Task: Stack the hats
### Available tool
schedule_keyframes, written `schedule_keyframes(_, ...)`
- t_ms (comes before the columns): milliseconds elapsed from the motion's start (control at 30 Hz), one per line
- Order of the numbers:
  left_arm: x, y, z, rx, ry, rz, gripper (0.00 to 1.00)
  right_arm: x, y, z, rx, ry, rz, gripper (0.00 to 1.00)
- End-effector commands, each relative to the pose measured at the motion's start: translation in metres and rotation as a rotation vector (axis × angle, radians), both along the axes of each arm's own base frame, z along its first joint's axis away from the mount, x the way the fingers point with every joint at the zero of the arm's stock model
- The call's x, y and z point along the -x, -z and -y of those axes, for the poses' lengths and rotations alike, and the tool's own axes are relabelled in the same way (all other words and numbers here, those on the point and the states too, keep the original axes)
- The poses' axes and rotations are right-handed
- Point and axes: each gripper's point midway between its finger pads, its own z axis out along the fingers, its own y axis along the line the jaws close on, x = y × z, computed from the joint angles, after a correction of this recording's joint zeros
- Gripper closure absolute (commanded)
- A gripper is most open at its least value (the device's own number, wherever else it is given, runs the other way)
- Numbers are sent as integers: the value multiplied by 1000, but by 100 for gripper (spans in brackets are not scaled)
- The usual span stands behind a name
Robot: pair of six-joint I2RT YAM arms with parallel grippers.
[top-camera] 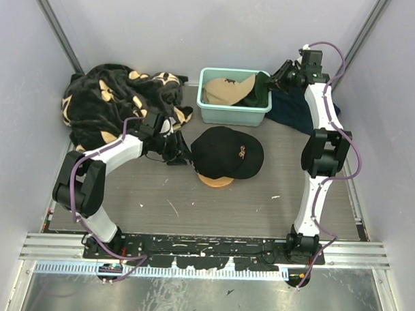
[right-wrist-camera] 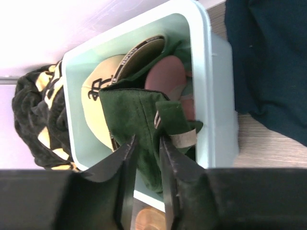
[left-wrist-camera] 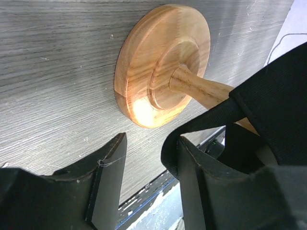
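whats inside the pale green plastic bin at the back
A tan fabric baseball cap, a dark green fabric cap the right gripper is closing on, and a pink cap mostly covered by the green one. The floor of the pale green plastic bin is hidden under them.

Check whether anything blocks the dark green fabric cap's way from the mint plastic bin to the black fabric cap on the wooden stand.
Only the bin's near wall lies between the green cap and the black cap; the left gripper sits beside the latter.
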Motion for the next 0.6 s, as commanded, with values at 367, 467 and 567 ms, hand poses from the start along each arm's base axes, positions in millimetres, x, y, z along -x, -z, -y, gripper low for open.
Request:
schedule_keyframes(367, -28, -37, -25, 52, -100, 90, 43, 2, -133, -26, -57, -30, 317, 99)
schedule_keyframes(467, -32, -41, -25, 69, -105, 97, 42, 9, -170, -23, -77, -23, 390, 99)
schedule_keyframes(567, -34, -44, -23, 80, -101, 102, 41, 18, -208, -17, -102, -11, 464, 99)
